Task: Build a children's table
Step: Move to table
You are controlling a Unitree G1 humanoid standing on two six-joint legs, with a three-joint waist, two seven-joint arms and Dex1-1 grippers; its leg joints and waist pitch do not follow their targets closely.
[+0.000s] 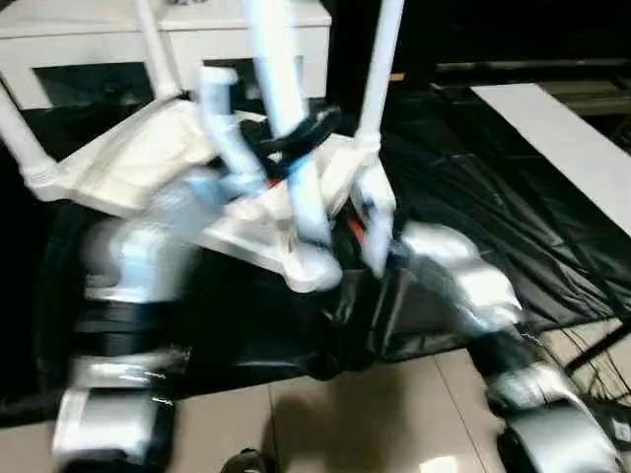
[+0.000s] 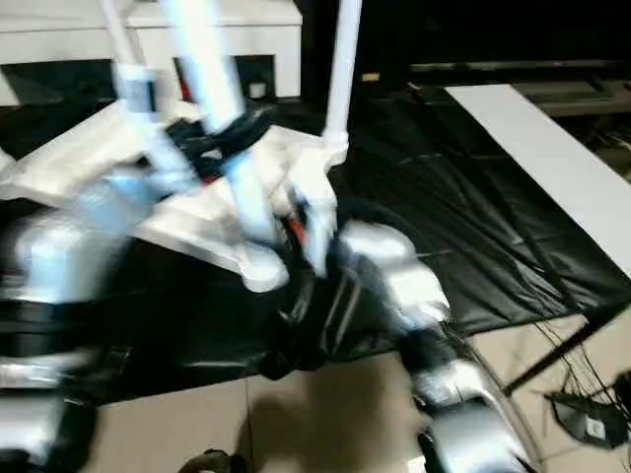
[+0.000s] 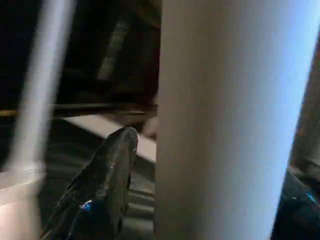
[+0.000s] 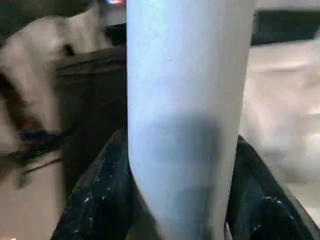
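I've got only the right gripper clamped on the white leg (image 1: 286, 108): left gripper (image 3: 210, 165) is open around it and right gripper (image 4: 185, 200) pinches it between fingers, above the upturned tabletop (image 1: 138, 158) on black sheeting (image 1: 473, 227).

Upturned tabletop (image 2: 197, 232) on black sheet (image 2: 473, 227)

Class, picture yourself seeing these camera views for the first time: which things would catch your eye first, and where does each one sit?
First comes the upturned white tabletop, tilted over black sheeting at centre left, with white legs rising from its corners. In front of it, the nearest leg stands between the robot's silver forearms, and each wrist view shows a white tube between that gripper's black fingers. A white cabinet stands behind.
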